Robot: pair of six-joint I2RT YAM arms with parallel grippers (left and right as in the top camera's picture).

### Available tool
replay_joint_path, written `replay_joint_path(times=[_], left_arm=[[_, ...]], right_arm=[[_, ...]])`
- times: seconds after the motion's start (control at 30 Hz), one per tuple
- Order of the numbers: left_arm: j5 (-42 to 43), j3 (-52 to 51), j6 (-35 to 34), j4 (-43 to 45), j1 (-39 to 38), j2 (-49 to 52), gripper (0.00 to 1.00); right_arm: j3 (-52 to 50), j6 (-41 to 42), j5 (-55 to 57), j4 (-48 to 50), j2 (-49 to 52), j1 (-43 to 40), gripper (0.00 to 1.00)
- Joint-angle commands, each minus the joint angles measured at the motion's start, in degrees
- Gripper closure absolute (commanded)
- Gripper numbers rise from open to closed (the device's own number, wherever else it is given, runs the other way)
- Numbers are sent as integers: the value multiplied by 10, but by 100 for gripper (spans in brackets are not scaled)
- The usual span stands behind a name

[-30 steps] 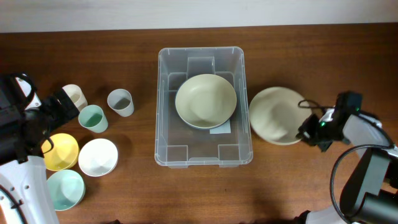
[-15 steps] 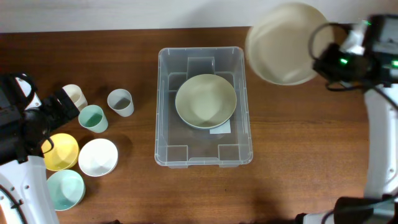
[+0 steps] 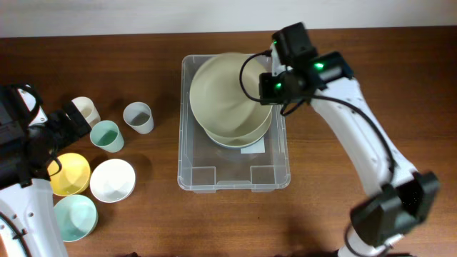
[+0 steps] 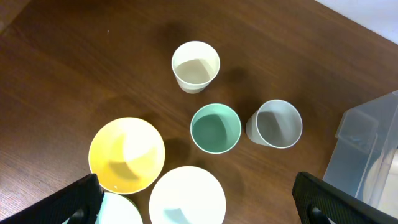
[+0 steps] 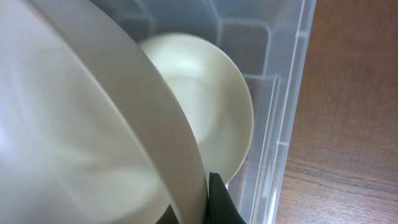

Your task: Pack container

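1. Overhead view: one container (image 3: 214,171) of clear plastic stands in the middle of a dark wooden table (image 3: 128,57).
2. Two cream bowls are at the container. The lower bowl (image 3: 239,140) lies on its floor in the middle. The held bowl (image 3: 223,93) hangs over it and hides most of it. Whether the two bowls touch cannot be told.
3. The right gripper (image 3: 270,87) is clamped on the held bowl's right rim, above the container's far right side.
4. Left of the container, well apart from it, stand three cups: a cream cup (image 3: 86,109), a green cup (image 3: 106,135) and a grey cup (image 3: 138,117). Nearer the front lie three more bowls: a yellow bowl (image 3: 69,173), a white bowl (image 3: 112,180) and a pale teal bowl (image 3: 74,218). The left arm (image 3: 28,135) sits at the table's left edge beside them.
5. Left wrist view: the left gripper (image 4: 196,186) is spread wide and holds nothing, with one dark finger (image 4: 81,199) in each lower corner. Below it are the three cups, the yellow bowl, the white bowl and a sliver of the pale teal bowl. One corner of the container shows at the right edge.
6. Right wrist view: the held bowl fills the left side, tilted. One dark fingertip (image 5: 217,199) presses against its rim at the bottom. Behind it the lower bowl sits upright inside the container, whose clear wall runs along the right with bare table beyond.
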Motion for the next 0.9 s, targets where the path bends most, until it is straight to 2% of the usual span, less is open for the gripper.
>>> replay_joint_path(times=[0.0, 0.07, 0.1, 0.13, 0.17, 0.27, 0.3, 0.37, 0.4, 0.57, 0.7, 0.87], left_arm=[[7, 7, -2, 1, 3, 1, 1], [7, 7, -2, 1, 3, 1, 1], [7, 7, -1, 1, 3, 1, 1], [7, 7, -2, 1, 3, 1, 1], [7, 7, -1, 1, 3, 1, 1], [7, 7, -1, 1, 3, 1, 1], [7, 7, -2, 1, 3, 1, 1], [7, 7, -2, 1, 3, 1, 1], [7, 7, -1, 1, 3, 1, 1], [7, 7, -2, 1, 3, 1, 1], [7, 7, -2, 2, 3, 1, 1], [7, 7, -2, 1, 3, 1, 1]], right_arm=[[8, -6, 15, 2, 29, 3, 96], [8, -7, 16, 3, 31, 3, 95], [8, -11, 16, 3, 31, 3, 88], [8, -19, 16, 3, 31, 3, 75], [8, -23, 16, 3, 30, 3, 68], [8, -31, 16, -1, 25, 3, 67], [8, -38, 17, -5, 20, 3, 69], [8, -56, 16, -12, 8, 3, 87], [8, -75, 16, -17, -1, 4, 92], [8, -194, -17, -101, -34, 14, 96], [-7, -194, -31, -167, -29, 32, 96], [-61, -194, -34, -150, -18, 69, 96]])
